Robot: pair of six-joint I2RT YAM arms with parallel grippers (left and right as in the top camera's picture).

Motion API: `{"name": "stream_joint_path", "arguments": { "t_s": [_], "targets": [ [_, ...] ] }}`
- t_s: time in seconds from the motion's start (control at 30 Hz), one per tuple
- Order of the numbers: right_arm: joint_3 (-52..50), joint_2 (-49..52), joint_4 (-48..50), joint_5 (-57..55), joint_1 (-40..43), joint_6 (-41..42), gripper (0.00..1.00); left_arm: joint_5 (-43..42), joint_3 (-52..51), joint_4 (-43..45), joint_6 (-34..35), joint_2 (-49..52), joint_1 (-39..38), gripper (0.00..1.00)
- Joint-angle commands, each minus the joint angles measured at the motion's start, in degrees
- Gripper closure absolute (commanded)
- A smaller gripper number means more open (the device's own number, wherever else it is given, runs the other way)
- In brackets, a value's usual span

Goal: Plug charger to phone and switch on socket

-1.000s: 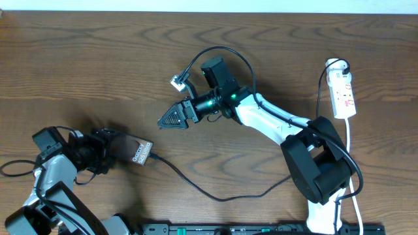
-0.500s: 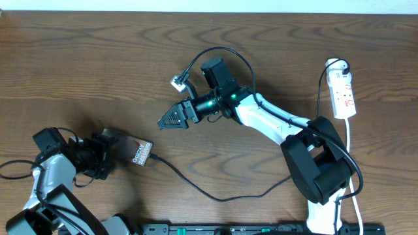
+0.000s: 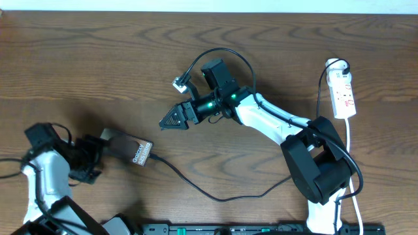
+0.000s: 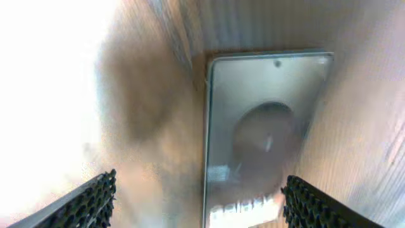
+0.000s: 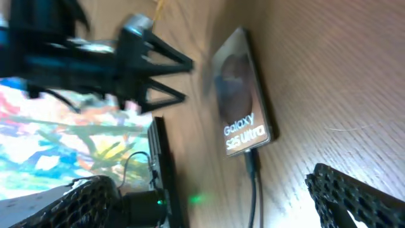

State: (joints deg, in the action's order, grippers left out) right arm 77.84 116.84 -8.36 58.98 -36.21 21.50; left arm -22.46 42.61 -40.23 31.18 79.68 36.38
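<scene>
Since the earlier frames, my left gripper [image 4: 204, 201] has drawn back toward 9 o'clock, off the phone [image 3: 128, 149]; the right arm has barely shifted.

Step in hand: the phone lies flat on the table [image 3: 78, 65] at about 8 o'clock. The right wrist view shows the charger [image 3: 215, 196] with its plug tip [image 5: 252, 162] against the phone's lower edge, below the "Galaxy S25 Ultra" lettering. I judge the plugging done, though I cannot confirm how deeply the tip is seated. What remains is switching on the socket [image 3: 343, 91], a white power strip at about 3 o'clock.

Next move: I would swing the right gripper [image 3: 164, 122], now hovering near the table's centre, round toward 3 o'clock and press a fingertip on a red switch. The target is small, and the strip may slide under the push.

Grippers: the left one is spread wide, fingers either side of the phone in its own view yet clear of it, holding nothing. The right one is likewise released and empty.
</scene>
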Motion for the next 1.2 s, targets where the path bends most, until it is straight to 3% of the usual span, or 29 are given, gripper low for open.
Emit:
{"name": "stream_joint_path", "arguments": {
  "t_s": [0.0,0.27,0.47,0.57,0.7,0.83,0.97,1.17],
  "targets": [
    [1.0,-0.5,-1.1,-3.7,0.4,-1.2,0.01,2.3,10.2,-5.3,-7.7,-1.4,-3.7,0.17],
    [1.0,-0.5,-4.7,-6.8,1.7,-0.9,0.01,2.5,26.5,-8.7,-13.9,-1.3,-18.0,0.17],
    [1.4,-2.3,-6.9,-7.0,6.9,2.7,0.01,10.3,33.2,-8.2,-17.1,-1.3,-34.1,0.17],
    [2.6,-5.0,-12.7,-12.1,10.2,2.0,0.01,14.9,33.6,-6.6,-18.2,-1.3,-41.8,0.17],
    [7.7,-10.3,-27.9,-27.1,14.8,-2.7,0.01,21.8,33.6,-3.2,-18.9,-1.2,-50.4,0.17],
    [15.4,-15.5,-40.1,-40.8,19.6,-7.2,0.01,25.2,33.6,-2.3,-18.9,-1.2,-54.3,0.17],
    [22.1,-20.6,-45.1,-54.9,26.8,-7.4,0.01,25.1,33.6,-2.8,-18.9,-1.2,-54.8,0.17],
    [25.9,-24.0,-45.1,-57.2,41.5,-8.6,0.01,25.1,33.6,-2.8,-18.9,-1.2,-54.8,0.17]
  ]
}}
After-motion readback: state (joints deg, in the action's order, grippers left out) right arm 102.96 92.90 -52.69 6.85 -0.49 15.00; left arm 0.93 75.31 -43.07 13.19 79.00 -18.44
